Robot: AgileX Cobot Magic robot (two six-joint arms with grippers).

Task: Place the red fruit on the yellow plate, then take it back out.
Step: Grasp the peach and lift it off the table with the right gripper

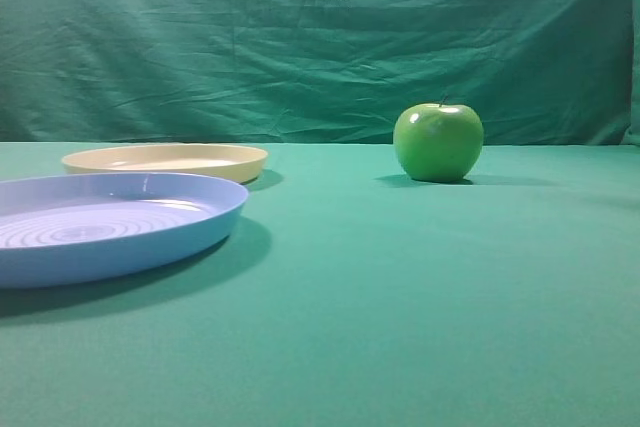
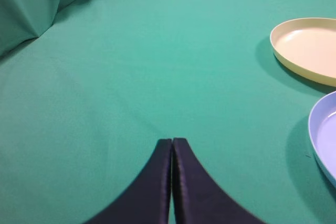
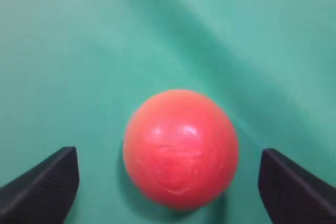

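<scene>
The red fruit [image 3: 180,148] lies on the green cloth in the right wrist view, round and glossy. My right gripper [image 3: 168,182] is open above it, one dark finger on each side, both apart from the fruit. The fruit does not show in the exterior high view. The yellow plate [image 1: 165,160] sits empty at the back left and shows at the right edge of the left wrist view [image 2: 310,48]. My left gripper [image 2: 172,142] is shut with nothing in it, over bare cloth left of both plates.
A light blue plate [image 1: 110,222] with ringed grooves sits at the front left, its rim [image 2: 323,135] also in the left wrist view. A green apple [image 1: 438,142] stands at the back right. A green cloth backdrop hangs behind the table.
</scene>
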